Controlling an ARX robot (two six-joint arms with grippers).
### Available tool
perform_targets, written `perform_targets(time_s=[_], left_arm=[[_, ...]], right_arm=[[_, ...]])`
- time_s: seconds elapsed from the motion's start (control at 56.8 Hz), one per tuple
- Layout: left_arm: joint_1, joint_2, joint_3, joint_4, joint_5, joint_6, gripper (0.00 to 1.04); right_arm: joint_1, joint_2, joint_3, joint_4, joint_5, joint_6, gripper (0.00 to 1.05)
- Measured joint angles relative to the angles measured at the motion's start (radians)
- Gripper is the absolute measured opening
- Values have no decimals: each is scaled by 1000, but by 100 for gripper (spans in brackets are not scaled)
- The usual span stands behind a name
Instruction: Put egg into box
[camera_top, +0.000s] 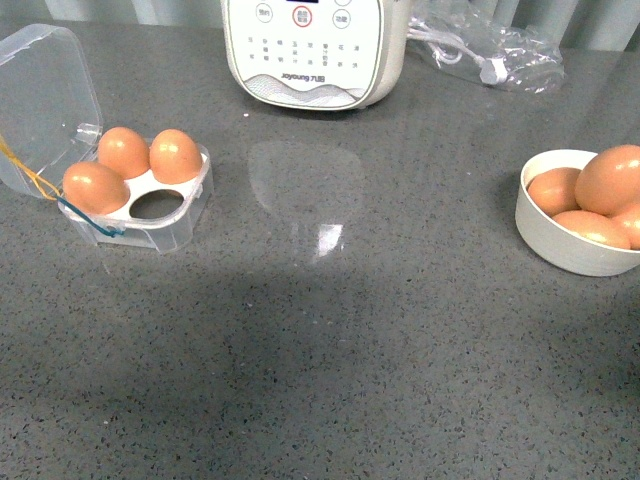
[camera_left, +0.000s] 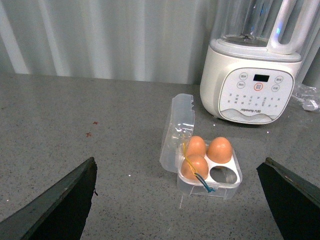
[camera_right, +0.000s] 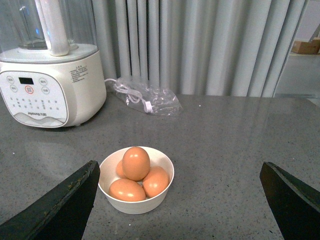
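A: Where is the egg (camera_right: 136, 163)?
B: Topmost in the bowl (camera_right: 135, 205), right of the blender (camera_top: 315, 50) and nearer us. We judge it smooth, light and brittle, so we pinch its middle softly.
A: Our jaws?
B: The left gripper (camera_left: 178, 161) and right gripper (camera_right: 178, 163) both gape, empty.
A: What crowds us?
B: The box (camera_top: 175, 235), left of the blender, has three eggs (camera_top: 123, 152) around its one free hollow (camera_top: 155, 205) — a bagged cable (camera_top: 490, 50) lies just right of the blender, off our path
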Motion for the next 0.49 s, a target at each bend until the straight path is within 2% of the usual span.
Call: perform_targets(time_s=[0.493], left_arm=[[0, 0, 0, 0, 0, 0, 98]], right_arm=[[0, 0, 0, 0, 0, 0, 97]])
